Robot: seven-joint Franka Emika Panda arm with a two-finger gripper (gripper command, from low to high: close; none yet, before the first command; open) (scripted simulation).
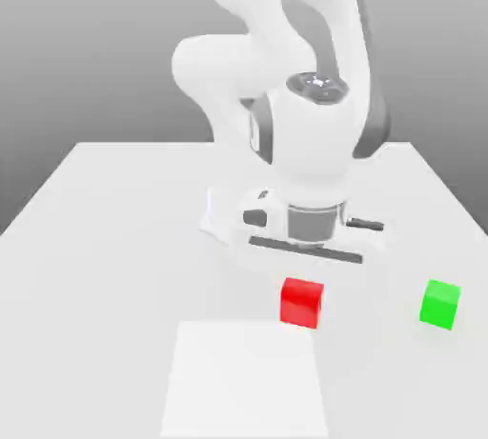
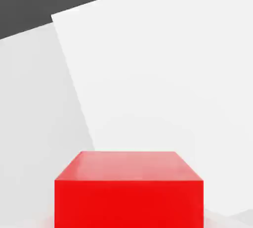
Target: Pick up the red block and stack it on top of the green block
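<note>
Red block (image 1: 302,302) a cube, no long axis, edge toward camera; green block (image 1: 440,304) at its 3 o'clock; hand (image 1: 305,261) pinching red block.

white arm (image 1: 286,66) bent over, wrist pointing down — fingers closed on the red block.

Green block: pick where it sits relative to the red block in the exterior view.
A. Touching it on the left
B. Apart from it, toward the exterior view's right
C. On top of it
B: the green block rests alone on the table, well clear of the red block.
</note>
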